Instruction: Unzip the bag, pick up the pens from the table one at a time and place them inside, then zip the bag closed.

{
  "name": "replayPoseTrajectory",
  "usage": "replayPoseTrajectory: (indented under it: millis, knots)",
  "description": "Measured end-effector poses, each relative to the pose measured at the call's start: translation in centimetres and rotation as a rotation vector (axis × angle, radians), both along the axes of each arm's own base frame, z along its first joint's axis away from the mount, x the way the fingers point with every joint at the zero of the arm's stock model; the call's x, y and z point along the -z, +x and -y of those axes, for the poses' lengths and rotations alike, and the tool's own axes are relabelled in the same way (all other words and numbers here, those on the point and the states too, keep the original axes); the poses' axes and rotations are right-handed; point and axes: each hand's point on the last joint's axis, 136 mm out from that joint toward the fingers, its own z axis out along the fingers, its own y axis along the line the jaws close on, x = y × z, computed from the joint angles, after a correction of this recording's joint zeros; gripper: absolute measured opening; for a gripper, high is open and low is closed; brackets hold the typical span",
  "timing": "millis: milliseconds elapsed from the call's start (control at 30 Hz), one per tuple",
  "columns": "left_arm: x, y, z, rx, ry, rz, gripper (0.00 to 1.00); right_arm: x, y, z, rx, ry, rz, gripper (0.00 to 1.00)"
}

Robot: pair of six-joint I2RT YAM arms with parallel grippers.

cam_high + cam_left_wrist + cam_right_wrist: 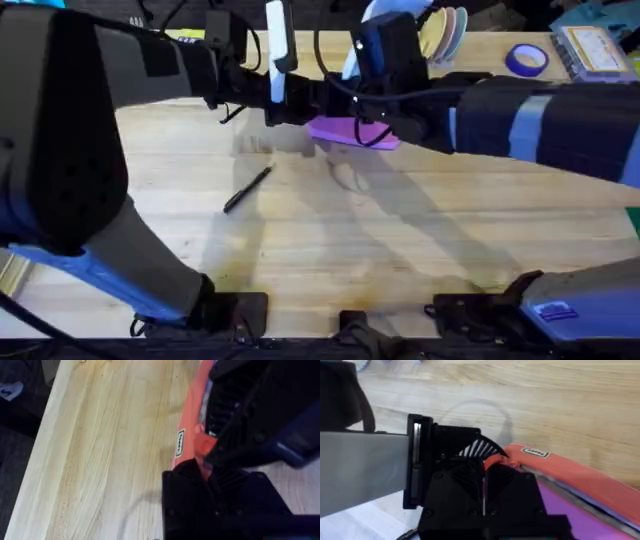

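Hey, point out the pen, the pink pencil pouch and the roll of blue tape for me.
black pen [247, 189], overhead view, middle of its barrel.
pink pencil pouch [342, 130], overhead view, its flat fabric side beneath the arms.
blue tape roll [526, 60], overhead view, on the ring's rim.

left arm: reaches forward from lower left, rising large under the camera | right arm: crosses in from the right | left hand and right hand: tips meeting (finger gaps unclear)

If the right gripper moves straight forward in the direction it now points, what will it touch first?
Most likely the left gripper, which sits directly ahead at the end of the bag. Beyond that lies the bare table. Depth is unclear.
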Motion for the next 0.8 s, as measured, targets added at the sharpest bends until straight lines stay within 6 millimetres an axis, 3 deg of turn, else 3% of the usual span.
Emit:
replayPoseTrajectory:
  millis: [400,500,667,767,800]
  knots:
    - [0.0,0.0,0.0,0.000,0.000,0.000,0.042,0.0,-0.2,-0.4,-0.007,0.001,0.005,0.059]
    - [0.0,0.0,0.0,0.001,0.000,0.000,0.042,-0.4,-0.3,-0.9,-0.032,0.003,0.025,0.307]
    - [0.0,0.0,0.0,0.001,-0.002,0.000,0.042,-1.2,-0.8,-0.5,-0.055,-0.021,0.040,0.594]
    - [0.0,0.0,0.0,0.001,-0.001,0.000,0.042,-1.8,-1.1,0.6,-0.047,-0.034,0.026,0.918]
    - [0.0,0.0,0.0,0.001,-0.001,-0.001,0.042,-1.9,-1.2,1.1,-0.043,-0.043,0.021,0.980]
